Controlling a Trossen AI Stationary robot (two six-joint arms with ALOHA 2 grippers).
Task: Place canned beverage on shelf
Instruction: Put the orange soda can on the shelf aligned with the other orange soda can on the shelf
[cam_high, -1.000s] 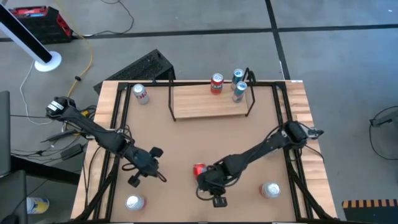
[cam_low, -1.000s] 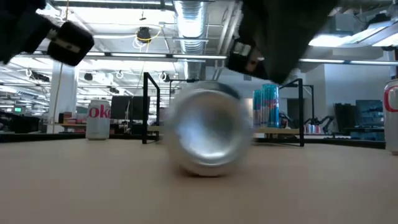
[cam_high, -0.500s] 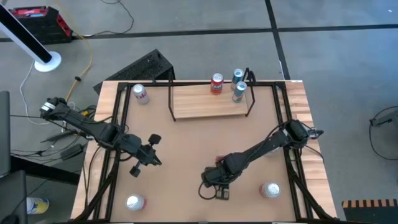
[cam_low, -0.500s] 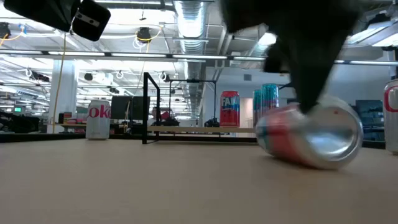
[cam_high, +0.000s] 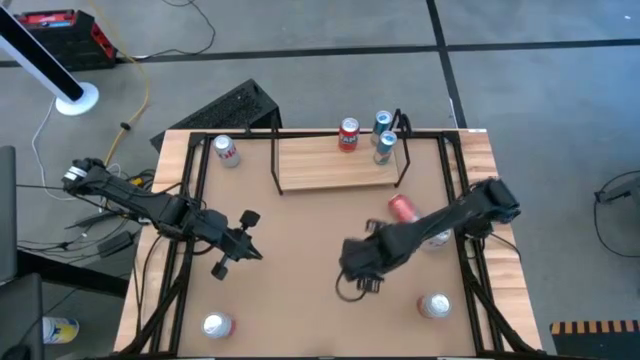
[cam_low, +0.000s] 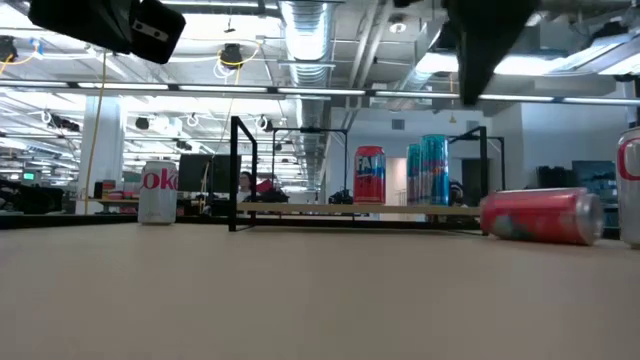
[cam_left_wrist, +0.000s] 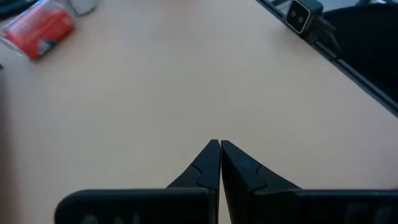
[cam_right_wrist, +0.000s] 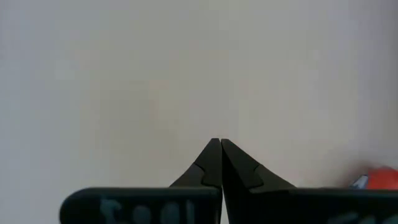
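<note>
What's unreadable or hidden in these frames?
- Red can lying on its side: high view, label too small to read; right wrist view, cut off by the frame edge.
- Cans on the shelf: low view, the teal can overlaps the one behind it.
- Right hand: low view, only a dark shape cut off at the top edge.
</note>
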